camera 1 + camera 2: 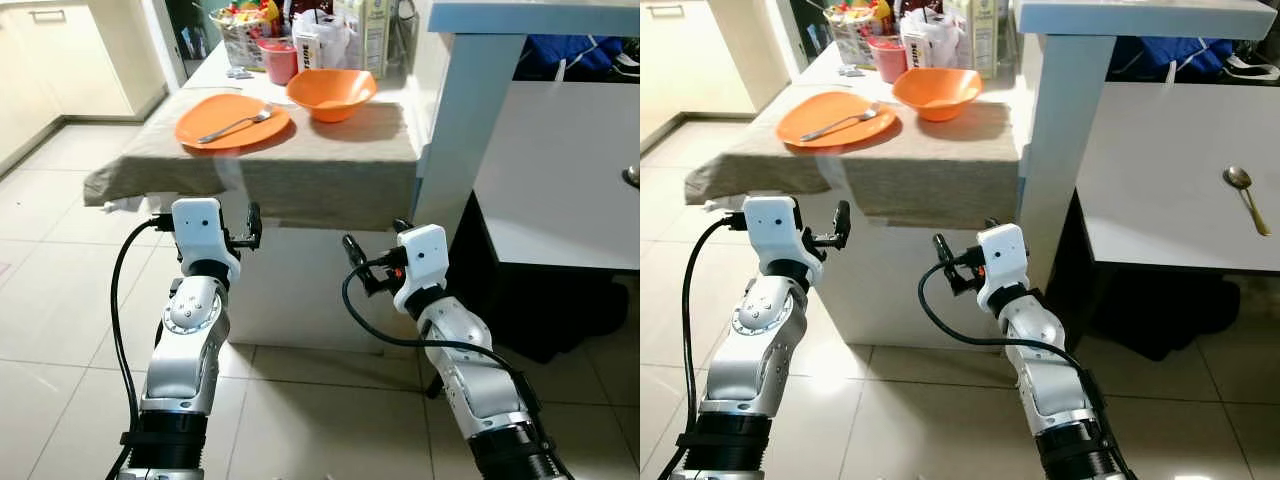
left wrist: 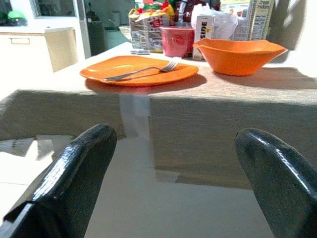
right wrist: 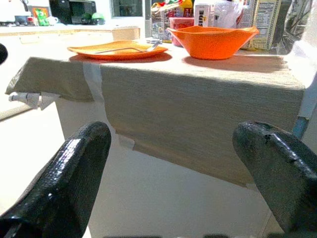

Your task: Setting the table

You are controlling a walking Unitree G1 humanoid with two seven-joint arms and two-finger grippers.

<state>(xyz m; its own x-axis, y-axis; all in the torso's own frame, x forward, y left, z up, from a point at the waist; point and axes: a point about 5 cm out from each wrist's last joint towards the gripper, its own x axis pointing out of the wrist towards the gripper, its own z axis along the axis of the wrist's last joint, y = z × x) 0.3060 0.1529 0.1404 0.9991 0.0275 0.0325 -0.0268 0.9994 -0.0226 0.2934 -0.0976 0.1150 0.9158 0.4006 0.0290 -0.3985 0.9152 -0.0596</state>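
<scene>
An orange plate (image 1: 232,121) lies on the cloth-covered table (image 1: 300,165), and a metal fork (image 1: 236,124) rests across it. Just right of the plate stands an orange bowl (image 1: 332,93), with a red cup (image 1: 279,60) behind them. A spoon (image 1: 1244,194) lies apart on the white counter (image 1: 1160,190) to the right. Both grippers hover in front of the table's edge. My left gripper (image 2: 173,148) is open and holds nothing. My right gripper (image 3: 171,148) is also open with nothing between its fingers.
Cartons, a bag and a basket of packets (image 1: 245,25) crowd the back of the table. A white post (image 1: 465,120) stands between the table and the counter. Dark clothing (image 1: 1180,55) lies behind the counter. Tiled floor (image 1: 60,290) stretches to the left.
</scene>
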